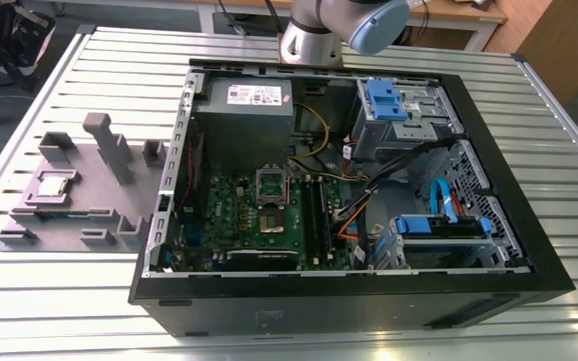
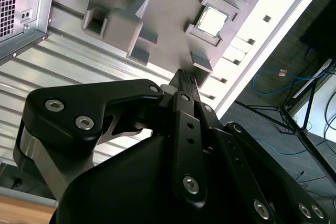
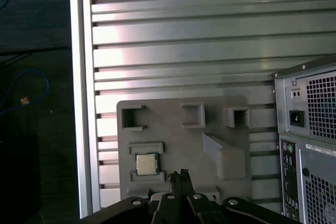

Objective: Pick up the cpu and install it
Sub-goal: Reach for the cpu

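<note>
Silver arm (image 1: 307, 41), pale blue joint cap (image 1: 378, 26), black gripper (image 2: 184, 77), silver screws (image 2: 190, 183)

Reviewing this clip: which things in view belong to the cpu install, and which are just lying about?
Part of the job:
- cpu, seated in the grey fixture
- gripper, shut, holding nothing, apart from the cpu
- socket inside the computer case

Just lying about:
- power supply
- blue drive cage
- cables
- slotted table
</note>
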Available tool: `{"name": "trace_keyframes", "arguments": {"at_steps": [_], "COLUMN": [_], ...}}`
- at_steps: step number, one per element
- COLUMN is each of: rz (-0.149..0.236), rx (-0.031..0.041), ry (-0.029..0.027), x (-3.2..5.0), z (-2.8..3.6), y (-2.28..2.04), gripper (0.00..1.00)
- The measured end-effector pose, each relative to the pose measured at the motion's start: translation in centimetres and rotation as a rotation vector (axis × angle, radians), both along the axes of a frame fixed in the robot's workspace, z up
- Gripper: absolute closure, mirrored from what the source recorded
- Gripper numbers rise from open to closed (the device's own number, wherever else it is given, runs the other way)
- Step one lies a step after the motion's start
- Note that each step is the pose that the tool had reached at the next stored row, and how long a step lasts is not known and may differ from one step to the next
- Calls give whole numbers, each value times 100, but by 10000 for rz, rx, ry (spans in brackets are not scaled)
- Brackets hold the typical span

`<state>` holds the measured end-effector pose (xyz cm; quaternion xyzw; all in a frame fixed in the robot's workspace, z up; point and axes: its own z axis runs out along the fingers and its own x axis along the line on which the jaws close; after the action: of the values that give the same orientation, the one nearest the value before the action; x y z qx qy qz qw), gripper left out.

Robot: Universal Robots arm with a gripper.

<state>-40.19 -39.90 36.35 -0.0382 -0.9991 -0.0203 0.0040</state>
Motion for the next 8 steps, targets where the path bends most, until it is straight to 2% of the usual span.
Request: {"name": "trace_keyframes", "arguments": {"at_steps": [8], "rz": [0], "rx": [0], "ry": [0], "x": [-21], "z": [-29], "y": [-1], "gripper": [89]}}
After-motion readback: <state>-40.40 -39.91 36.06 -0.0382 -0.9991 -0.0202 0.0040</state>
